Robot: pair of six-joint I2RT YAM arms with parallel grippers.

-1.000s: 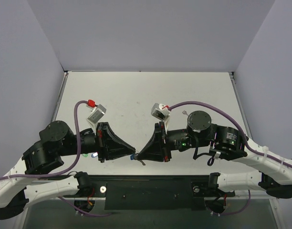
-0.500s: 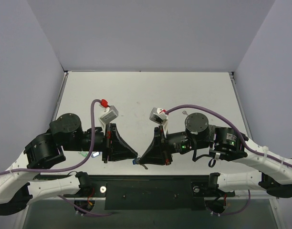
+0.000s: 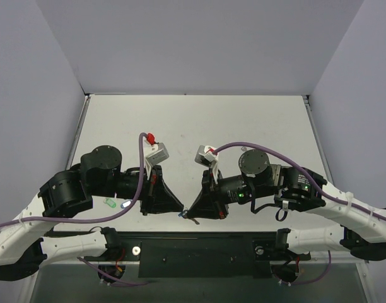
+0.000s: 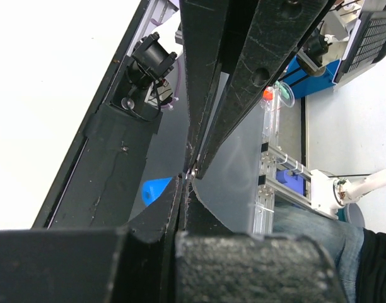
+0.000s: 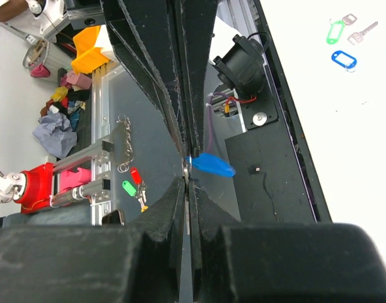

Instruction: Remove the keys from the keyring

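Moving left arm [image 3: 86, 183] inward since second ago. Pinching blue key [image 5: 212, 165] in shut right pincer, at near edge of table [image 3: 243, 120]. Keeping right pincer [image 3: 188, 215] shut, tip-to-tip; keyring too small for seeing. Probably working key off; next needing slow sliding.

Left pincer [image 3: 179, 207] and right pincer [image 3: 188, 213]: black, unpatterned. Key cap [image 5: 210, 165] where they meet: bright blue. Bench [image 3: 199, 120]: plain white. Arm cables [image 3: 140, 158]: purple. Right wrist view, two o'clock: one green tag [image 5: 335, 30], one blue tag [image 5: 344, 59].
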